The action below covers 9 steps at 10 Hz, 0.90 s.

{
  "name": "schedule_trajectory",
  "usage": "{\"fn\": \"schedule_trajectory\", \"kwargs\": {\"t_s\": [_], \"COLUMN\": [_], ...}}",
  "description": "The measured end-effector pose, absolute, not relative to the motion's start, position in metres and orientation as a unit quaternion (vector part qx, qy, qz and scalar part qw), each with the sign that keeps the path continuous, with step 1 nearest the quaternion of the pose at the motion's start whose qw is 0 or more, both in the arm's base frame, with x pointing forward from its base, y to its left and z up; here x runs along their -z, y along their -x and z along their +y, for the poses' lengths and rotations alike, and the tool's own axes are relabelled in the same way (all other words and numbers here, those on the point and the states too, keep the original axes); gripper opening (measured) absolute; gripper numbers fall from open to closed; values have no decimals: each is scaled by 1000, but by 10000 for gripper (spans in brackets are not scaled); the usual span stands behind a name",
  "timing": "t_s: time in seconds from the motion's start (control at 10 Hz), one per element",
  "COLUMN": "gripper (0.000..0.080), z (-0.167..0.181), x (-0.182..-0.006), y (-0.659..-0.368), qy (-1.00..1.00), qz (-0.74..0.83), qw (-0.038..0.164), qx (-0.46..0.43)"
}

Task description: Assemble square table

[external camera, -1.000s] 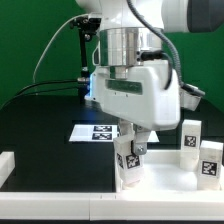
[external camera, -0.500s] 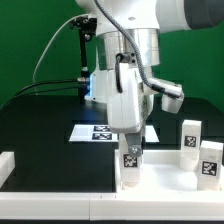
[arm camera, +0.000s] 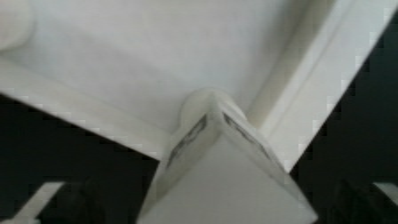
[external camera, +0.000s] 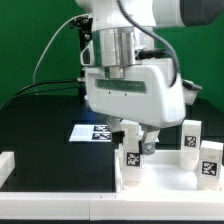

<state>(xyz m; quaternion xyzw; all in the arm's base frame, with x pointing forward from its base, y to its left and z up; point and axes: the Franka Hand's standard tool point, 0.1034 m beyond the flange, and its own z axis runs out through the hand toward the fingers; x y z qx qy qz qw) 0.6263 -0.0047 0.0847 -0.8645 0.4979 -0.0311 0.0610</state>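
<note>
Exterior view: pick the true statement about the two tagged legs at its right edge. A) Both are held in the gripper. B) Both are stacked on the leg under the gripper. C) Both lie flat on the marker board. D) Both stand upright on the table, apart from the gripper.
D: the rear leg and the nearer leg stand upright on the table, clear of the gripper.

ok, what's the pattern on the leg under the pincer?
White leg with a black-and-white square tag; clearest in the exterior view.
</note>
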Motion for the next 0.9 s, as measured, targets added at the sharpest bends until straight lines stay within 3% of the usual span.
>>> {"fn": "schedule_trajectory", "kwargs": {"t_s": [0.4, 0.5, 0.7, 0.9], "gripper": [649, 649, 649, 621], "z": [-10, -11, -8, -9], "x": [-83, -86, -85, -85], "y": [-627, -628, -627, -627], "qy": [910, 951, 986, 979], "qz": [409, 304, 158, 195], "qw": [48, 29, 17, 17], "qx": [43, 49, 50, 49]}}
